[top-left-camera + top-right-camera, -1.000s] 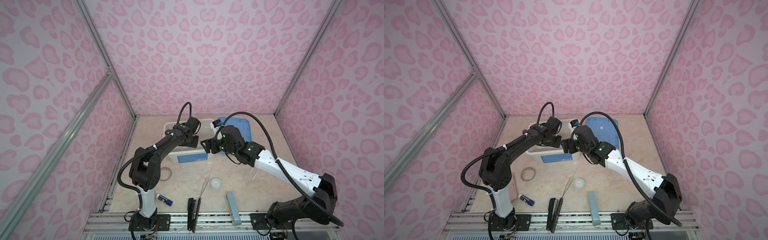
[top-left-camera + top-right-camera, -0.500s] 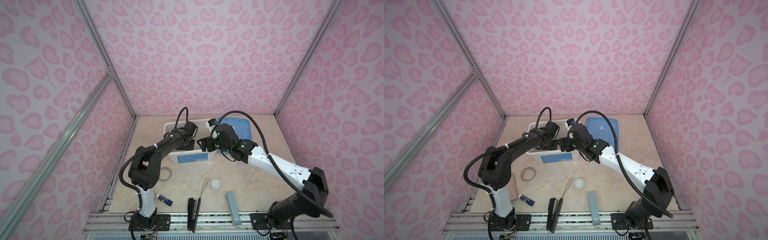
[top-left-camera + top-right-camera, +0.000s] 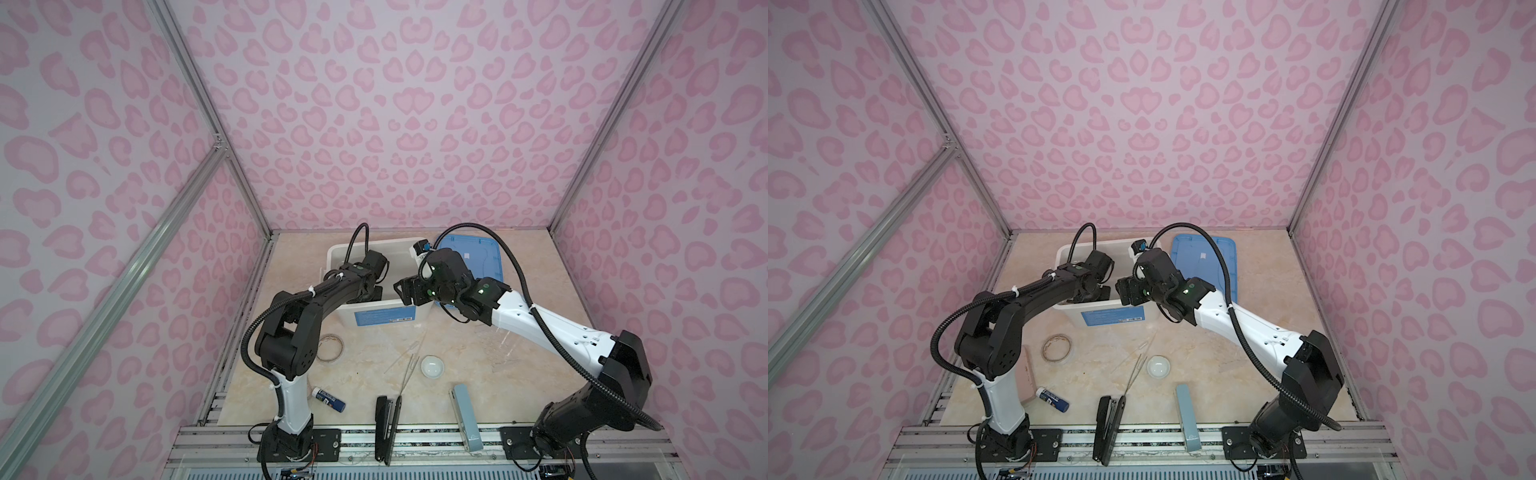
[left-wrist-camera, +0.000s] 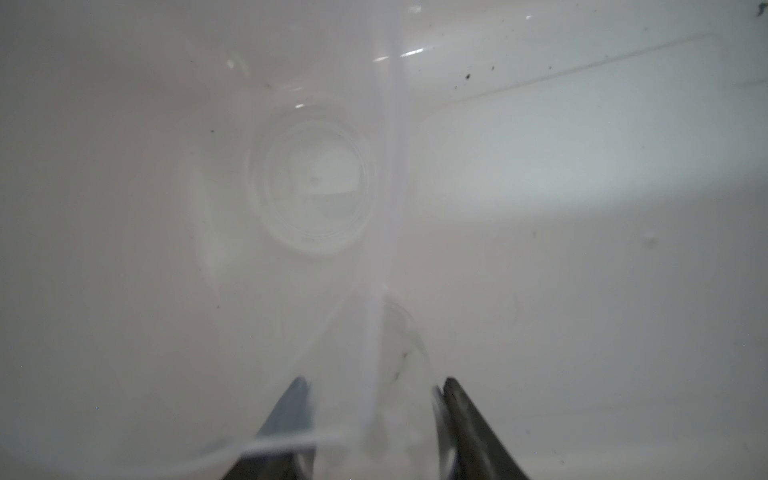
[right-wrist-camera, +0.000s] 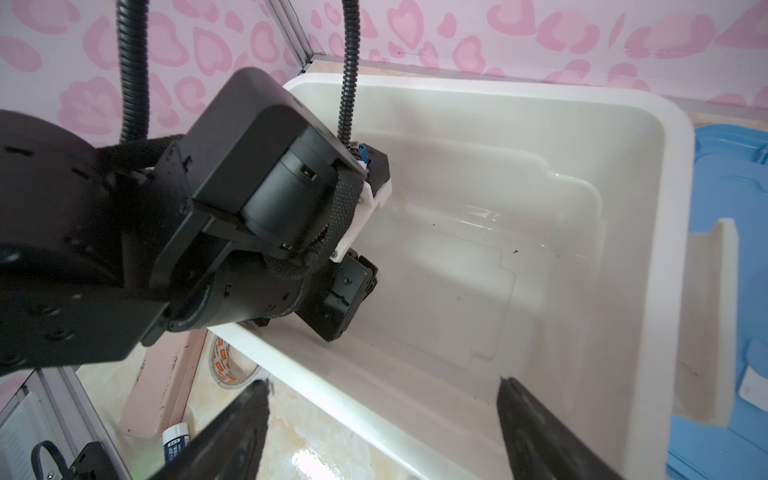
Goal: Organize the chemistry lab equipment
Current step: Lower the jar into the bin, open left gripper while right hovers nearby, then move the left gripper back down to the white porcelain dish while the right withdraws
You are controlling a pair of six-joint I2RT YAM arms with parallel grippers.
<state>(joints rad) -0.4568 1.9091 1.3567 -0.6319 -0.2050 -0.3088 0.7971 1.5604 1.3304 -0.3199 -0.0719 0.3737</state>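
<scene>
In the left wrist view my left gripper [image 4: 376, 395] is shut on a small clear vessel [image 4: 365, 357], low inside the white bin [image 3: 345, 251]. Another clear round piece [image 4: 313, 187] lies on the bin floor just ahead of it. In both top views this gripper [image 3: 372, 293] is down in the bin. My right gripper [image 5: 382, 415] stands open and empty over the bin's front rim [image 5: 332, 386], beside the left wrist. A small white dish [image 3: 432, 368] and thin clear droppers [image 3: 405, 365] lie on the table in front of the bin.
A blue lid [image 3: 478, 253] lies right of the bin. A tape roll [image 3: 330, 348], glue stick [image 3: 328, 400], black stapler [image 3: 386, 428] and pale-blue stapler [image 3: 465, 415] sit along the front. A pink case [image 3: 1027, 374] lies by the left arm's base.
The left wrist has dipped lower into the bin. The right gripper has shifted a little left over the bin's front rim, and its arm has swung with it.
</scene>
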